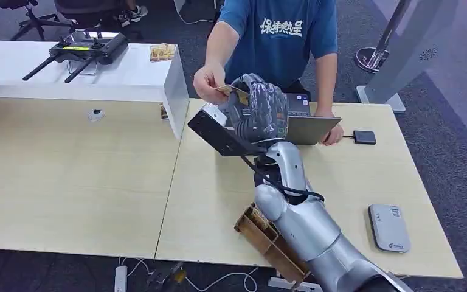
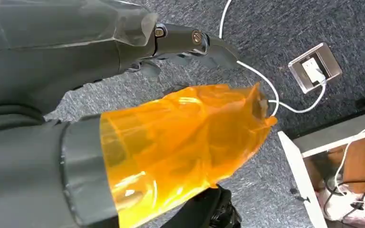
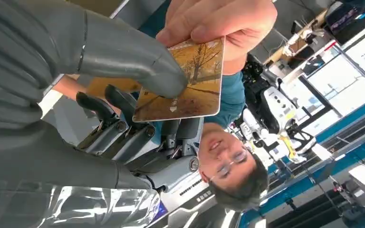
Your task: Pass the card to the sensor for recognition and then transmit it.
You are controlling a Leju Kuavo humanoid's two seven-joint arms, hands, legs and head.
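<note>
Two hands hold the thin rectangular card with an autumn tree picture (image 3: 185, 78) at once: the robot's right hand (image 1: 256, 109), raised above the far edge of the tabletop (image 1: 219, 201), pinches it between its thick grey thumb and dark fingers (image 3: 123, 102), and the person's hand (image 1: 210, 82) grips its other edge. To hand it over well, the robot should loosen this pinch slowly, only when the person's grip is firm. The left hand (image 2: 180, 42) hangs above the carpet floor (image 2: 275, 38), fingers open, holding nothing

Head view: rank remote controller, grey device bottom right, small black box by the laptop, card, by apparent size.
1. remote controller, largest, antennas included
2. grey device, though it sits nearer the camera
3. small black box
4. card, smallest showing, but partly hidden between the right hand and the person's hand, so 3 and 4 are unsure.
</note>
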